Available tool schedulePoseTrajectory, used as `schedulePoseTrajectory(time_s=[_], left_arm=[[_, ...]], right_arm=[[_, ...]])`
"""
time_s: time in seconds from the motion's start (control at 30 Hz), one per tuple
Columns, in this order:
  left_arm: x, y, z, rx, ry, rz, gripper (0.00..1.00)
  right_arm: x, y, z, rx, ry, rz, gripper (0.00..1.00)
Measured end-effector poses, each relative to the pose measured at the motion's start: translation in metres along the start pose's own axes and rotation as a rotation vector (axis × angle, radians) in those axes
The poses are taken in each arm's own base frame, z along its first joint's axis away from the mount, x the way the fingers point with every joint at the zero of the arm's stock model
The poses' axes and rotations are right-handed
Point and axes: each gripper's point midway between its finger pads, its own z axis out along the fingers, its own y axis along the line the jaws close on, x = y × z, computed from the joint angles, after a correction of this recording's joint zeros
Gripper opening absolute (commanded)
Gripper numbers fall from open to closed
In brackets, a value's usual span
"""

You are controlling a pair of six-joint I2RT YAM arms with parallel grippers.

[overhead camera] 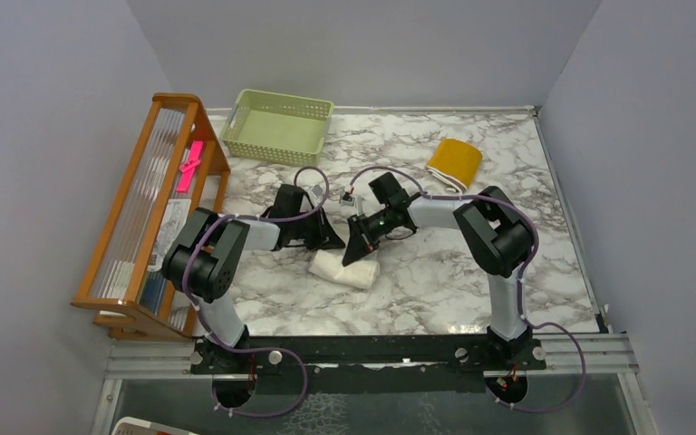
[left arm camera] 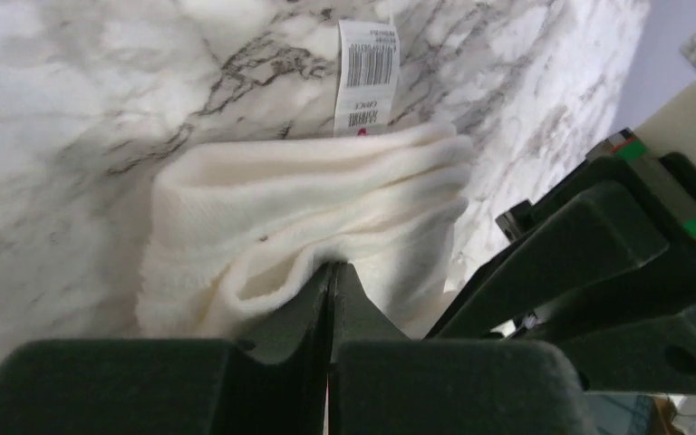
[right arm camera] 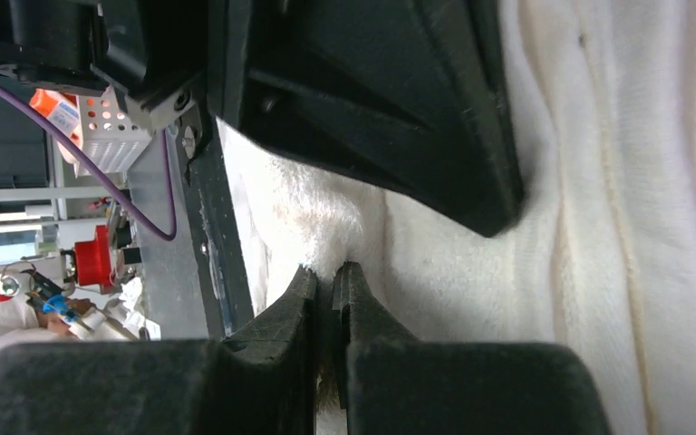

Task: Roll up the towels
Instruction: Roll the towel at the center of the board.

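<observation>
Two towels lie on the marble table (overhead camera: pixel 435 290). The cream-white towel (overhead camera: pixel 344 269) is a short, loose roll near the middle of the tabletop, with both of my grippers meeting at its far side. The mustard-yellow towel (overhead camera: pixel 454 165), with its white edge showing, sits well apart toward the far right as a compact bundle. From above I cannot tell whether it is rolled or only folded.

My left gripper (left arm camera: pixel 332 269) has its fingers pressed together, pinching a fold of the cream-white cloth at their tips. A white barcode label (left arm camera: pixel 367 77) lies flat on the marble beyond the towel's layered end. My right gripper (right arm camera: pixel 331 274) is closed to a thin slit, with a tuft of the same towel caught between the tips. The two grippers are just beside each other, and each wrist view shows the other's dark body close by.

A pale green basket (overhead camera: pixel 277 125) stands at the far edge, left of centre. A wooden rack (overhead camera: pixel 149 213) runs along the left side of the table.
</observation>
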Motion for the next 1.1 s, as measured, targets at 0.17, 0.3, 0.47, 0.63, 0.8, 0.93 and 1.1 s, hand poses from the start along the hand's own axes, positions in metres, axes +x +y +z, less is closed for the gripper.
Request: schedulePoseTrajectory(time_s=[0.17, 0.3, 0.47, 0.63, 0.8, 0.93, 1.1], left_arm=[[-0.003, 0.002, 0.011, 0.022, 0.013, -0.021, 0.0], [-0.012, 0.0, 0.018, 0.021, -0.01, -0.029, 0.0], [-0.037, 0.002, 0.025, -0.022, -0.108, -0.076, 0.0], [-0.057, 0.006, 0.027, -0.056, -0.203, -0.149, 0.0], [-0.066, 0.011, 0.027, -0.068, -0.281, -0.228, 0.0], [-0.067, 0.015, 0.023, -0.072, -0.333, -0.274, 0.0], [-0.067, 0.017, 0.019, -0.071, -0.365, -0.309, 0.0]], right_arm=[[0.001, 0.004, -0.003, 0.001, 0.005, -0.016, 0.01], [-0.001, 0.008, -0.007, 0.002, 0.013, -0.039, 0.01], [-0.02, 0.017, -0.012, 0.002, 0.013, -0.102, 0.01], [-0.05, 0.03, -0.018, -0.002, -0.01, -0.209, 0.01], [-0.049, 0.031, -0.01, -0.033, 0.001, -0.218, 0.01], [-0.019, 0.016, 0.007, -0.071, 0.042, -0.14, 0.01], [-0.003, 0.003, 0.019, -0.117, 0.055, -0.068, 0.01]])
